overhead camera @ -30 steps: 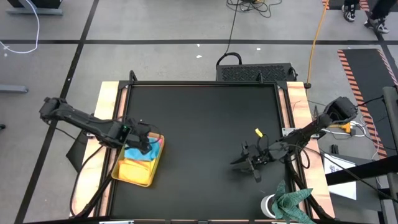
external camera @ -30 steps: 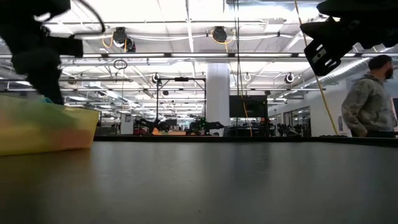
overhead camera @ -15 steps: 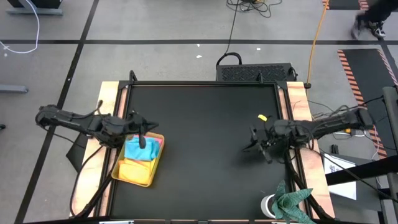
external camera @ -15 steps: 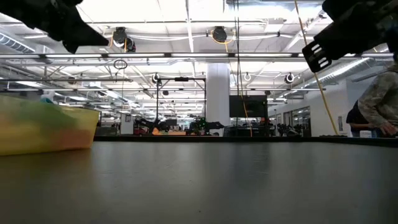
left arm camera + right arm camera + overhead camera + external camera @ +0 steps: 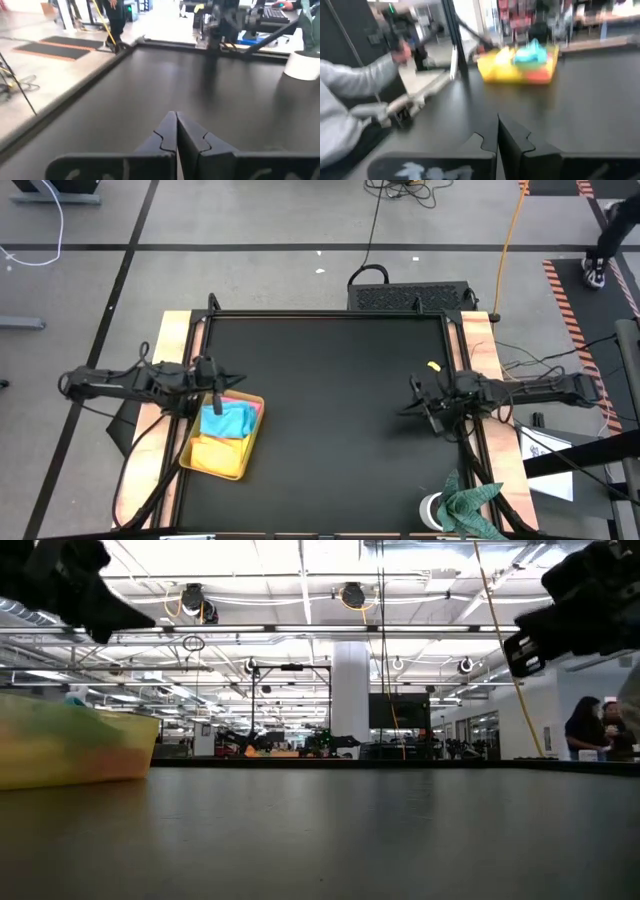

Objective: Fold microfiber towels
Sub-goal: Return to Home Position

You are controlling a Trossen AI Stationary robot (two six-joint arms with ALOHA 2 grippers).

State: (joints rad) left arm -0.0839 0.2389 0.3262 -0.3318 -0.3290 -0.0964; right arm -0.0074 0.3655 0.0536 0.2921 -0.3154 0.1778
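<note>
The microfiber towels lie heaped in a yellow tray [image 5: 190,462] at the table's left. A light blue towel [image 5: 226,421] is on top, a yellow one [image 5: 212,452] lies nearer, and a pink edge [image 5: 253,409] shows at the tray's far right corner. The right wrist view shows the tray [image 5: 495,70], the blue towel [image 5: 532,51] and some orange cloth [image 5: 539,76]. My left gripper [image 5: 238,379] is shut and empty, hanging just beyond the tray's far edge, near level [image 5: 176,117]. My right gripper [image 5: 413,396] is shut and empty above the table's right side [image 5: 497,120].
A dark green cloth [image 5: 470,505] and a white cup [image 5: 432,510] sit at the near right corner. The black table top [image 5: 330,400] lies bare between the arms. A grey sleeve [image 5: 345,100] shows beyond the table's near side. People stand far off [image 5: 600,730].
My left gripper has come up out of the tray and drawn back toward the table's left edge, tipping from pointing down to nearly level. My right gripper has pulled back toward the right edge and shut. The towels stay in the tray.
</note>
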